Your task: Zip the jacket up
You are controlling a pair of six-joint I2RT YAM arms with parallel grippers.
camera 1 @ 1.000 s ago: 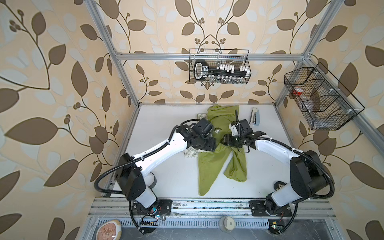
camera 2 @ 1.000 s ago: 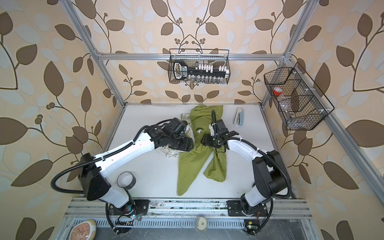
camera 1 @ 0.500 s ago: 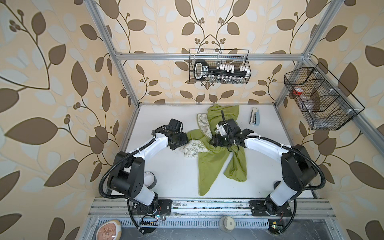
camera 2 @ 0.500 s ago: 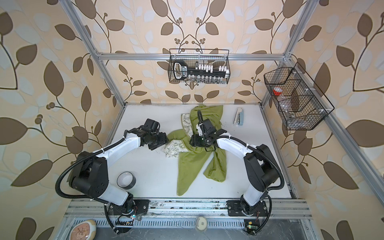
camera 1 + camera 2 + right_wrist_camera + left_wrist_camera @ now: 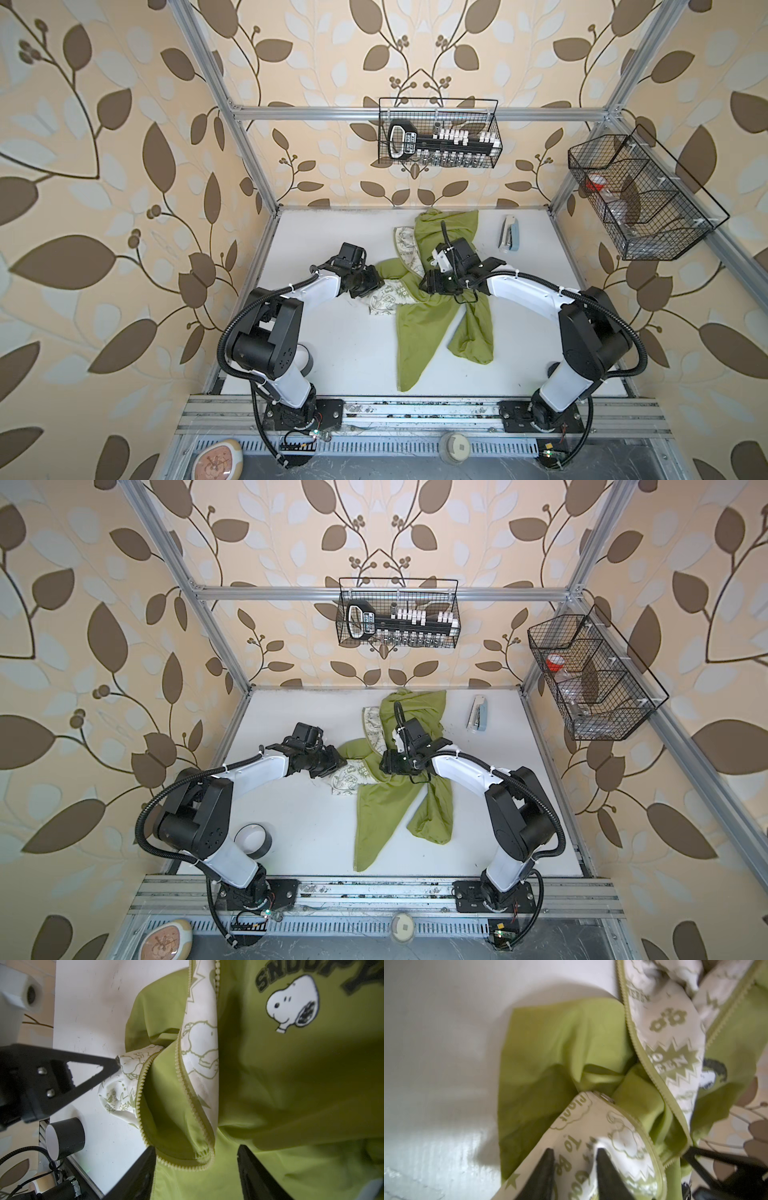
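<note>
Left gripper (image 5: 375,286) is closing over the cream printed lining flap (image 5: 591,1126) of the small lime-green hooded fabric jacket (image 5: 419,328). The jacket's sprawled unzipped mid-table on the flat white tabletop (image 5: 332,332). Right gripper (image 5: 197,1147) sits over its bottom zipper end (image 5: 202,1154), jaws spread, gripping nothing.

Left gripper (image 5: 376,284): I've drawn it back from the middle of the jacket (image 5: 419,332) to its left edge.
Left jaws: narrowed, still closing over the lining (image 5: 577,1126).
Jacket: unmoved, with more of the left front and lining in view.
Right gripper (image 5: 426,284): I've slid it left across the jacket, and it now hovers over the zipper's (image 5: 204,1156) bottom end.
</note>
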